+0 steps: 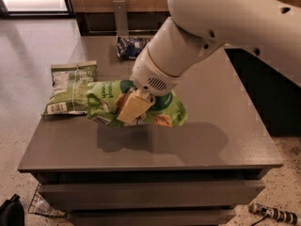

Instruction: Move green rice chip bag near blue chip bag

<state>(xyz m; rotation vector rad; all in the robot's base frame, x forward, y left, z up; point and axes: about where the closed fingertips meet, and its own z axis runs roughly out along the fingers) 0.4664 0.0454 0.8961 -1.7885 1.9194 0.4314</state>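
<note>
Over the middle of the grey table (225, 140), a little toward its left side, you have the gripper (132, 109) at the end of the big white arm (225, 18), which reaches in from beyond the table's right rear corner. The pale yellow fingers (135, 103) point down and toward the table's front edge, and the jaws are pinched together on the green rice chip bag (165, 112), gripping it near its middle.

The bag is crumpled around the fingers, one lobe sticking out toward the table's left side and the other toward its right. You can see its dark shadow (123, 138) lying on the table top closer to the front edge, apart from the bag itself, so the bag looks to be hanging clear of the surface.

At the table's far edge, left of centre, the blue chip bag (130, 46) lies flat, well apart from the held bag. On the table's left side a pale-green bag (69, 84) lies flat; the left lobe of the held bag overlaps its right edge as you see it, though you cannot tell whether they touch.
</note>
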